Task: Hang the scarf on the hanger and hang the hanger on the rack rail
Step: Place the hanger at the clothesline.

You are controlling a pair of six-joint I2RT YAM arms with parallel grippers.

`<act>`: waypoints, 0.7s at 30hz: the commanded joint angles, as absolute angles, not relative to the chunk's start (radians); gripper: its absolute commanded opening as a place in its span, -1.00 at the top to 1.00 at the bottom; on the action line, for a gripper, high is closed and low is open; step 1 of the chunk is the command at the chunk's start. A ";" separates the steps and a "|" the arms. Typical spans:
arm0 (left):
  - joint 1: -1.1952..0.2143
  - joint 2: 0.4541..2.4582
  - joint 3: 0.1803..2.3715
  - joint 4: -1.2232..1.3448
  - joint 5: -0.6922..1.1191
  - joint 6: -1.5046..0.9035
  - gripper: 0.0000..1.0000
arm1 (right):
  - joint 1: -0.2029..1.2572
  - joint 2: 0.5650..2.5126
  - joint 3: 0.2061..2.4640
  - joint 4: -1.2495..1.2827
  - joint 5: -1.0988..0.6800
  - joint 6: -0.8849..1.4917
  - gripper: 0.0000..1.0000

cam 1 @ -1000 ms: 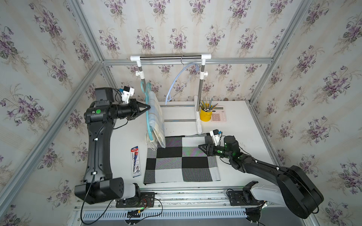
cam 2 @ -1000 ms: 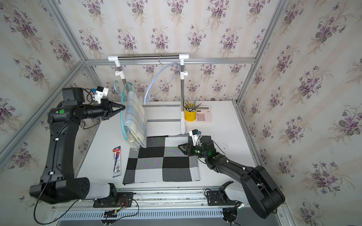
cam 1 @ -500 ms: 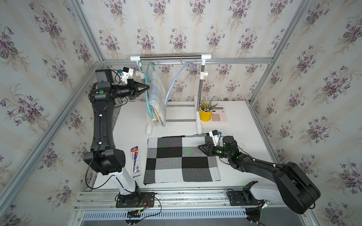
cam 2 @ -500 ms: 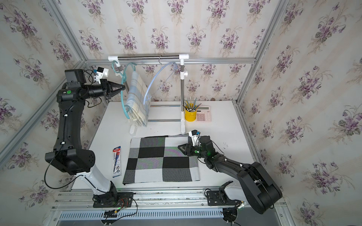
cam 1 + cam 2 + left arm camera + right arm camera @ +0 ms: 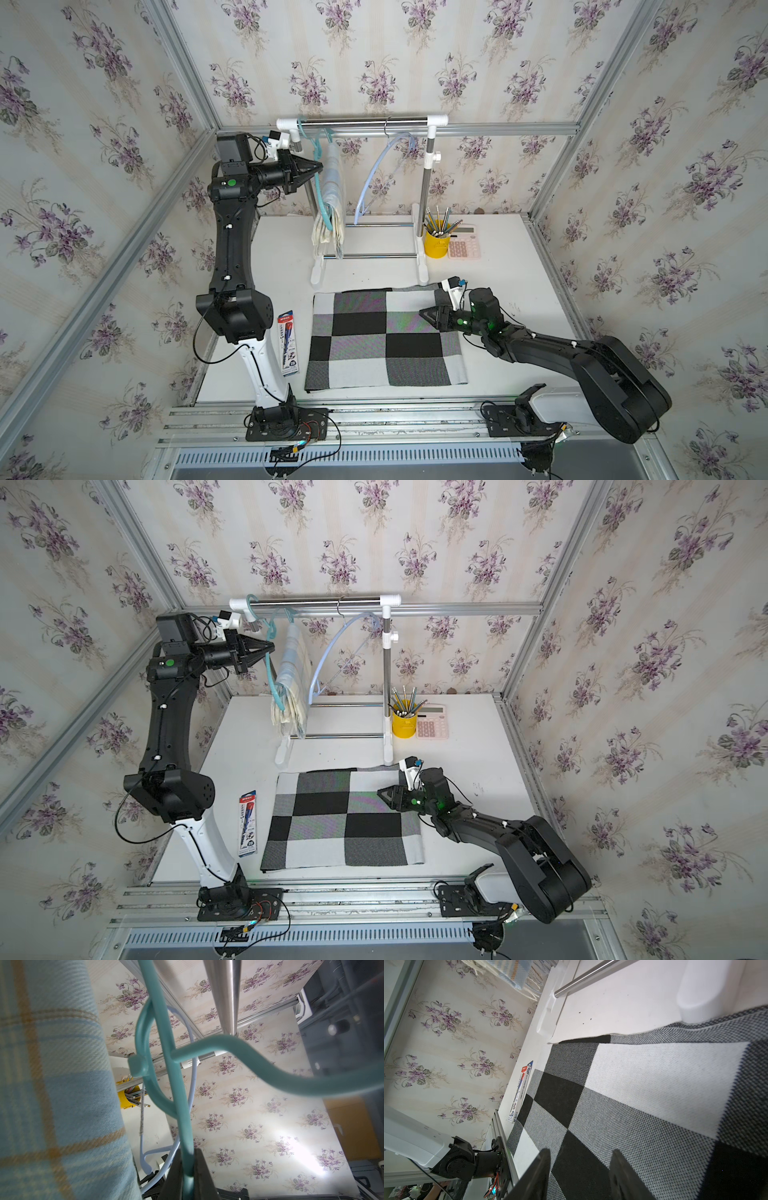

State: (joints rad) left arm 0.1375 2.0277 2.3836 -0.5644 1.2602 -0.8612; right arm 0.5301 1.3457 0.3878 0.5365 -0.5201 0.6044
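Operator: Where is the scarf right now?

Me: The scarf is folded over the teal hanger, up by the left end of the rail. Its lower ends hang down toward the worktop. My left gripper is pinched nearly closed on the teal hanger's thin bar. My wrist view shows that bar running straight in between the jaws.

Operator: So the job is done?

Me: Nearly, I judge. The hook curls close to the rail, but no view shows me whether it actually sits over it. If I let go with the hook merely beside the rail, hanger and scarf both drop.

Operator: Anything else to fear?

Me: The scarf is only draped, not clipped. A jerk or a twist of my wrist could slide it along the bar and off one end. The pale blue hanger also hangs on the rail just beside it, and a sideways swing could knock or tangle the two.

Operator: And your other arm?

Me: My right gripper is about half open and holds nothing, low over the checked cloth. If it dips, a finger could snag the knit and drag the cloth across the worktop
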 commanded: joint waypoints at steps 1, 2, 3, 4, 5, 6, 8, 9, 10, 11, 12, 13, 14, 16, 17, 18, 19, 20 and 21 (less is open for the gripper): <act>0.136 2.048 2.362 -0.221 1.314 -1.085 1.00 | 0.531 1.350 0.397 0.539 -0.512 0.592 -0.02; 0.137 2.058 2.360 -0.177 1.314 -1.127 1.00 | 0.530 1.351 0.397 0.539 -0.513 0.592 -0.02; 0.136 2.067 2.359 -0.137 1.313 -1.162 1.00 | 0.531 1.353 0.397 0.540 -0.515 0.592 -0.02; 0.135 2.075 2.358 -0.115 1.314 -1.184 1.00 | 0.531 1.354 0.397 0.537 -0.514 0.592 -0.02; 0.135 2.083 2.356 -0.110 1.313 -1.194 1.00 | 0.531 1.355 0.397 0.538 -0.514 0.593 -0.01; 0.133 2.092 2.354 -0.109 1.314 -1.199 1.00 | 0.530 1.357 0.397 0.538 -0.515 0.594 -0.01; 0.129 2.112 2.348 -0.101 1.323 -1.213 1.00 | 0.530 1.361 0.396 0.540 -0.520 0.596 -0.01; 0.128 2.121 2.338 -0.076 1.330 -1.233 1.00 | 0.530 1.362 0.397 0.541 -0.522 0.598 -0.01; 0.129 2.129 2.321 -0.044 1.337 -1.260 1.00 | 0.531 1.363 0.397 0.542 -0.522 0.598 -0.01; 0.128 2.134 2.301 -0.015 1.342 -1.286 1.00 | 0.530 1.364 0.397 0.542 -0.522 0.598 -0.01; 0.128 2.136 2.284 0.000 1.346 -1.300 1.00 | 0.531 1.364 0.397 0.542 -0.520 0.598 -0.02; 0.128 2.137 2.268 0.000 1.345 -1.301 1.00 | 0.531 1.364 0.397 0.542 -0.522 0.598 -0.01; 0.129 2.137 2.255 -0.001 1.344 -1.297 1.00 | 0.531 1.364 0.396 0.541 -0.522 0.599 -0.01; 0.128 2.141 2.238 -0.008 1.344 -1.294 1.00 | 0.531 1.362 0.396 0.540 -0.522 0.600 -0.01; 0.128 2.143 2.236 -0.009 1.342 -1.293 1.00 | 0.530 1.362 0.396 0.541 -0.522 0.599 -0.01; 0.129 2.144 2.235 -0.009 1.340 -1.294 1.00 | 0.531 1.360 0.393 0.541 -0.522 0.599 0.00; 0.129 2.145 2.234 -0.009 1.339 -1.296 1.00 | 0.531 1.359 0.393 0.541 -0.520 0.599 0.00; 0.129 2.145 2.235 -0.010 1.338 -1.296 1.00 | 0.531 1.358 0.391 0.540 -0.520 0.598 0.00; 0.128 2.145 2.234 -0.011 1.338 -1.297 1.00 | 0.531 1.356 0.391 0.539 -0.520 0.598 0.00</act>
